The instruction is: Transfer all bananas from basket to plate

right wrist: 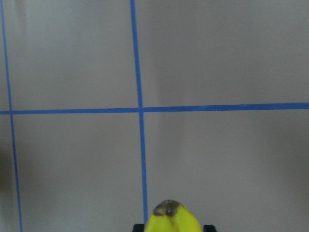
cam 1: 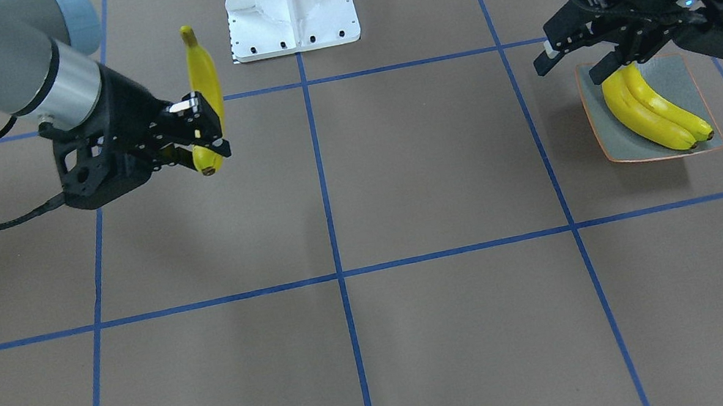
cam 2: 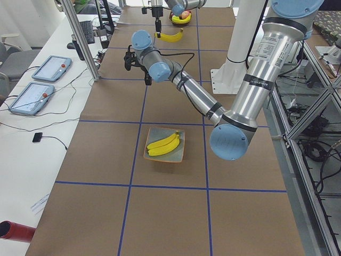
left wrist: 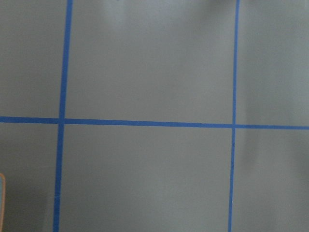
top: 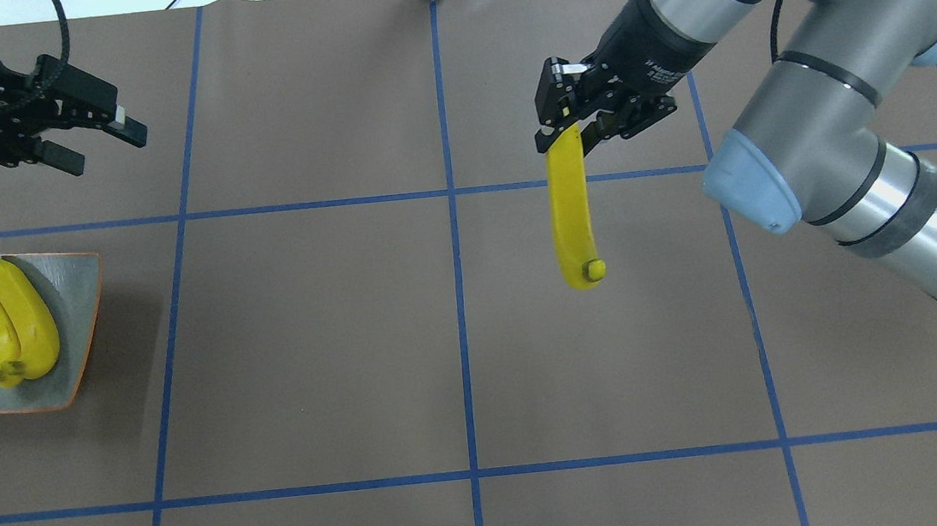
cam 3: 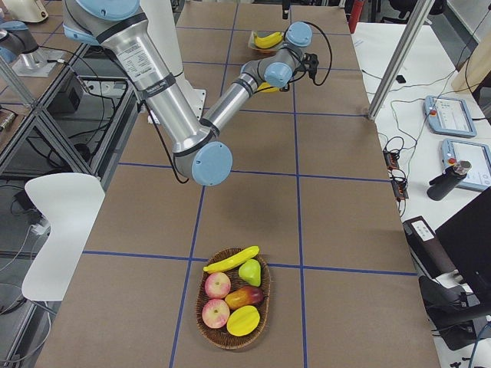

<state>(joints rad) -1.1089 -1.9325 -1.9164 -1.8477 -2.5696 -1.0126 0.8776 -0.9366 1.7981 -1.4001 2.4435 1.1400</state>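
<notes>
Over the bench [top: 314, 355], well apart from the plate [top: 78, 275] with two bananas [top: 10, 320], my right pincer [top: 567, 129] is clamped on one end of a third banana [top: 572, 219]. Gripped so, it may pivot and slip. My left pincer [top: 114, 153] gapes empty.

A robotics lab, going by the long table [cam 2: 170, 213] papered brown and gridded with blue tape [cam 1: 339, 277], the metal frame posts [cam 2: 78, 37] at upper left, and the control tablets [cam 2: 50, 68] on the white bench [cam 2: 21, 165] alongside.
</notes>
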